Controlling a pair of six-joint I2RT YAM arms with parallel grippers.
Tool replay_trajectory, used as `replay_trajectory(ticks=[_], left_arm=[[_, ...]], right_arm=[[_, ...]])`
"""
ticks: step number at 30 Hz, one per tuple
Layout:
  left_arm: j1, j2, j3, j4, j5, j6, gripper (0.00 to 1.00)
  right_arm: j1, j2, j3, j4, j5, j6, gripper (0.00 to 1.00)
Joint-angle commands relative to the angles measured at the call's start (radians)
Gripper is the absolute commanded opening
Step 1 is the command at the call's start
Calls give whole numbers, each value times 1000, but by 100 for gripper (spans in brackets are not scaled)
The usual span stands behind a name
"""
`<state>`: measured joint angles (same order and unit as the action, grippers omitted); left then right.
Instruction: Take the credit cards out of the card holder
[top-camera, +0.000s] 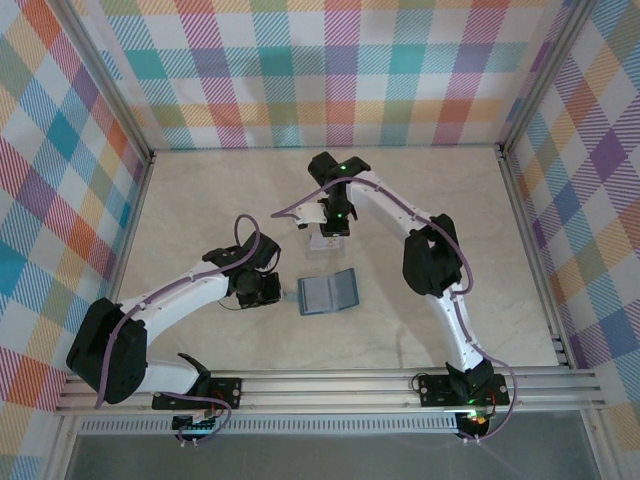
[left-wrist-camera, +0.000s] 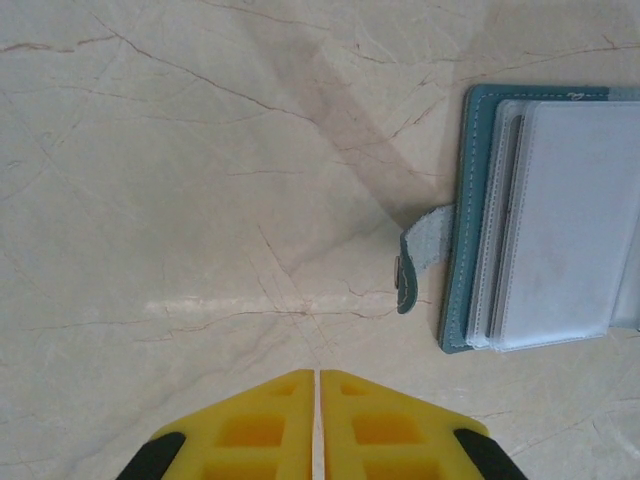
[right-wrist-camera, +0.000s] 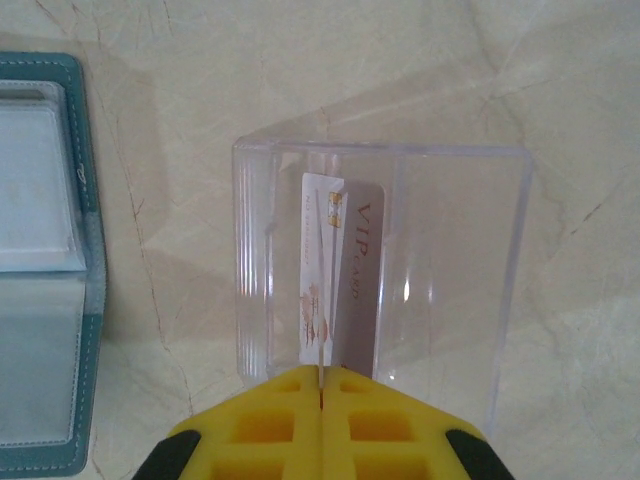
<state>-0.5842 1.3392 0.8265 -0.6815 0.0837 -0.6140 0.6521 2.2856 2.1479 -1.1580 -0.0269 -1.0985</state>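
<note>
Left wrist view
- Left gripper (left-wrist-camera: 316, 425): nearest the lens, its yellow fingers are pressed together with only a hairline slit between them. They grip nothing and hang over bare table (left-wrist-camera: 180, 200).
- Card holder (left-wrist-camera: 462, 250): lies open and flat on the table, ahead of the fingertips and off to the right, apart from them. It shows a teal border and clear inner pockets.
- Side tab (left-wrist-camera: 420, 250): curls out from the holder's left edge toward the middle of the frame.

Right wrist view
- Right gripper (right-wrist-camera: 321, 400): its yellow fingers are clamped narrow on the credit cards (right-wrist-camera: 340, 270).
- Credit cards: held on edge, reaching forward from the fingertips into a clear plastic box (right-wrist-camera: 450, 280). One face is white and one is greyish with "VIP CARD" lettering. Whether this is one card or two is unclear.
- Card holder (right-wrist-camera: 85, 250): to the left of the box and apart from it, lying open with its pockets facing up.

Top external view
- Left gripper (top-camera: 272, 293): just left of the card holder (top-camera: 328, 292), not touching it.
- Right gripper (top-camera: 333, 228): beyond the holder, pointing down over the clear plastic box (top-camera: 322, 241).
</note>
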Motion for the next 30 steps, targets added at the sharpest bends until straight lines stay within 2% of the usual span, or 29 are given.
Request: replay_trajectory(ticks=[1, 8, 12, 15, 24, 30], left_arm=[[11, -22, -17, -23, -12, -11, 11], [14, -27, -21, -21, -10, -11, 11], [13, -29, -21, -21, -9, -11, 11], [15, -31, -21, -23, -9, -11, 11], [17, -34, -20, -24, -9, -9, 11], [17, -37, -14, -8, 6, -7, 11]], right_arm=[[8, 19, 29, -39, -32, -20, 0], [14, 39, 33, -43, -45, -8, 5], [14, 37, 34, -25, -20, 0, 21], [15, 28, 32, -10, -2, 2, 27], [15, -11, -14, 68, 50, 18, 31], [15, -55, -45, 81, 20, 39, 31]])
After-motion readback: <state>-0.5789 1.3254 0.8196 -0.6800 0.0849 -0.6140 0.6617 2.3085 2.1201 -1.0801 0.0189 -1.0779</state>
